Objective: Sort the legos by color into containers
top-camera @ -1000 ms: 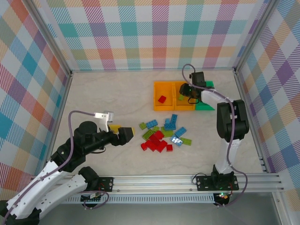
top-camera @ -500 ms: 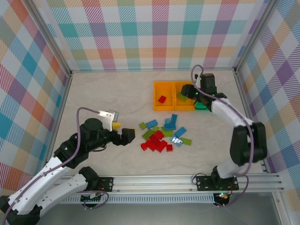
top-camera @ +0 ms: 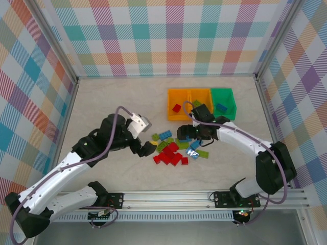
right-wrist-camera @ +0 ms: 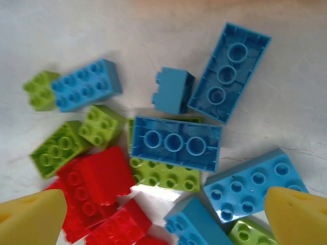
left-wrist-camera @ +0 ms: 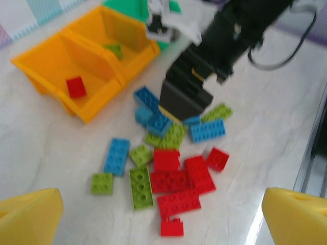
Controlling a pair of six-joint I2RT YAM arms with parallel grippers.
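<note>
Marble tabletop (top-camera: 112, 102), legos (top-camera: 172, 149) heaped.
Your right gripper (right-wrist-camera: 163, 219) gapes empty over a blue brick (right-wrist-camera: 176, 143), seemingly to pick it; left gripper (left-wrist-camera: 163, 214) gapes too.

bright, even white light falls from overhead. on the pale bench (top-camera: 112, 102) the shadows are short and faint, just a soft grey smudge under each arm. the top view is sharp right out to its corners. the left wrist view is smeared with motion blur, and the orange bins (left-wrist-camera: 87, 66) look fuzzy. the right wrist view is crisp on the legos (right-wrist-camera: 176, 143), with a white glare patch on the bench between them, and the yellow fingertips (right-wrist-camera: 30, 219) at its bottom corners are out of focus.
</note>
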